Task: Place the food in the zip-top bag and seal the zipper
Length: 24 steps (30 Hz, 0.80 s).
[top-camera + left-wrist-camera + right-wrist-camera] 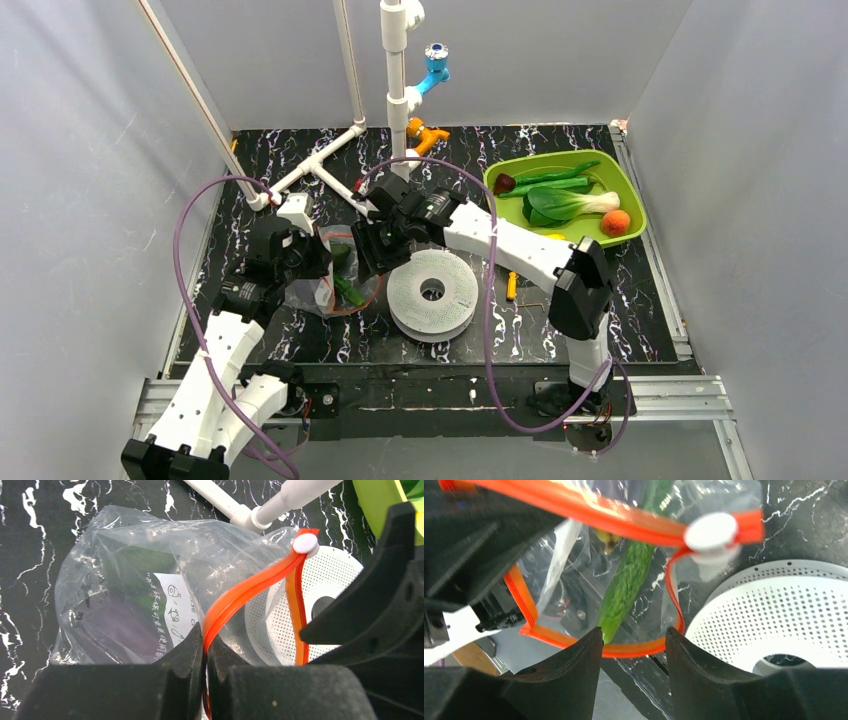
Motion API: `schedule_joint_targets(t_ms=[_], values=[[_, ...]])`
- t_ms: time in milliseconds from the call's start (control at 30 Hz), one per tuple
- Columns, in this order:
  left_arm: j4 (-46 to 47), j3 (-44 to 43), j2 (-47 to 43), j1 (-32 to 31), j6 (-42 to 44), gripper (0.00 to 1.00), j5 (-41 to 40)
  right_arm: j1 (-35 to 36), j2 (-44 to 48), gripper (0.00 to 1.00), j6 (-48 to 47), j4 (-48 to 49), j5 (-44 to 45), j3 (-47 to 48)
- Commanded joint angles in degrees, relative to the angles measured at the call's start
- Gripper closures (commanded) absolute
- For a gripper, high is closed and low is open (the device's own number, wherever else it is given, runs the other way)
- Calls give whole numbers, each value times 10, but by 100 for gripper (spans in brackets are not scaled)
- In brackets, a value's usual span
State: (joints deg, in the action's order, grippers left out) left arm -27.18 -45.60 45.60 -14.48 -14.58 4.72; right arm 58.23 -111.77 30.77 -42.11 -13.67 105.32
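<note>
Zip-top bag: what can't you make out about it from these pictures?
- Contents: in the left wrist view the zip-top bag shows only dark shapes behind crinkled plastic and a printed label.
- The zipper: its near end is hidden between the fingers of the left gripper.
- Top view: bag too small to show its contents clearly.
- Right wrist view: the long green vegetable is cut off by the top edge.

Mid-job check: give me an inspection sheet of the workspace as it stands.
Surface: black marbled table.
Job's things: zip-top bag between the arms, zipper open; cucumber lying in its mouth; plum, bok choy, orange in tray.
Clutter: white perforated disc, screwdriver, PVC pipes.
Tools: left tool shut on the zipper; right tool open at the bag's mouth.
Cables: purple cable loops over the table's left side.
Surroundings: grey walls; nothing else seen.
</note>
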Motion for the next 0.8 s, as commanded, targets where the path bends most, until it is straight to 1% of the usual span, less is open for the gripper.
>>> schedule_joint_targets(t_ms=[0,67,233,333,433,500,567,667,767], values=[[-5,-1,-27,-3,0,100,-56,-5,76,45,-42,61,-2,-40],[-5,-2,-25,-3,-1,100,-69,-5,90,45,-44,61,6,-51],[-11,-4,-14,-2,-4,100,-62,-5,123,44,-44,77,32,-86],[-24,-14,-1,-2,-12,100,-59,-5,118,43,-38,67,16,-85],[-46,-38,14,-2,-18,100,-54,0,112,39,-22,79,-6,-89],[-51,-46,17,-3,-20,100,-51,2,102,36,-6,87,-3,-92],[-58,-50,17,-2,-28,100,-50,5,80,35,4,85,12,-89],[-70,-54,16,-2,-43,100,-47,7,45,37,8,67,8,-63],[-78,-65,18,-3,-56,100,-16,13,22,40,6,76,-4,-32]])
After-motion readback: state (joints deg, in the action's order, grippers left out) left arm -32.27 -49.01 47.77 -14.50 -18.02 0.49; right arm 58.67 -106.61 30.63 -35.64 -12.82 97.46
